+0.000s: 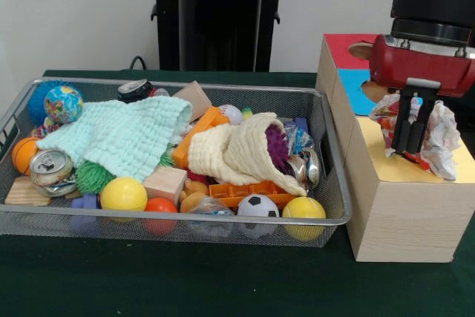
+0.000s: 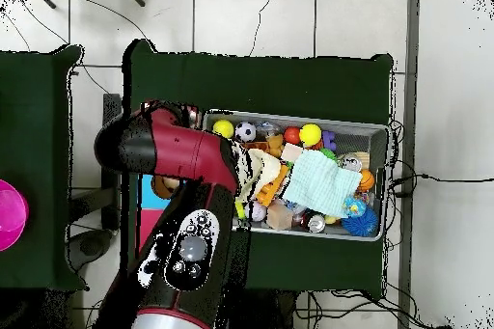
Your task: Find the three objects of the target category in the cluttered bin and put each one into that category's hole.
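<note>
A: Your crumpled wrapper (image 1: 438, 135) is pinched in the end effector (image 1: 410, 142), hanging over the yellow-topped box (image 1: 404, 206) near the tabletop's (image 1: 185, 280) right edge. I can't see a hole beneath it.

B: And the risk?

A: If you release here, I think it will rest on the lid or slide off. The cluttered bin (image 1: 178, 222), mid-tabletop, holds more hidden under the cloths (image 1: 133, 135).

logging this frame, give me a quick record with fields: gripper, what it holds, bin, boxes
gripper: gripper above the yellow-topped box, shut on crumpled wrapper
held item: crumpled wrapper, white with red print
bin: wire mesh bin full of balls, blocks, cans, two cloths
boxes: wooden boxes beside the bin, tops red, blue, yellow
</note>
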Robot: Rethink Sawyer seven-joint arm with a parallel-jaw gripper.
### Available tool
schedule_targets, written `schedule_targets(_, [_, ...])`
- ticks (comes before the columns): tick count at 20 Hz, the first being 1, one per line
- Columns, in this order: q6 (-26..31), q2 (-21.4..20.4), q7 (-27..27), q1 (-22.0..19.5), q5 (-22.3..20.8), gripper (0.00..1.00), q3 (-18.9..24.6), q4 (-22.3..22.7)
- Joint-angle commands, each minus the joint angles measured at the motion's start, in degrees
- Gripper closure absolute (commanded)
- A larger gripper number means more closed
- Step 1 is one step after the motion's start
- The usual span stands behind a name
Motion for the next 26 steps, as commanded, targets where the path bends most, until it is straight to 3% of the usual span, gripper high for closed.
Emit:
schedule_targets(1, [9.3,3.3,14.2,1.0,0.8,1.00,2.8,3.6])
schedule_targets(16, [9.1,2.6,15.2,1.7,2.3,1.00,3.7,4.5])
schedule_targets(20, [7.1,4.0,15.0,1.6,2.6,1.00,4.6,4.8])
schedule_targets(26, [12.3,7.7,13.2,1.5,1.3,1.00,4.5,2.9])
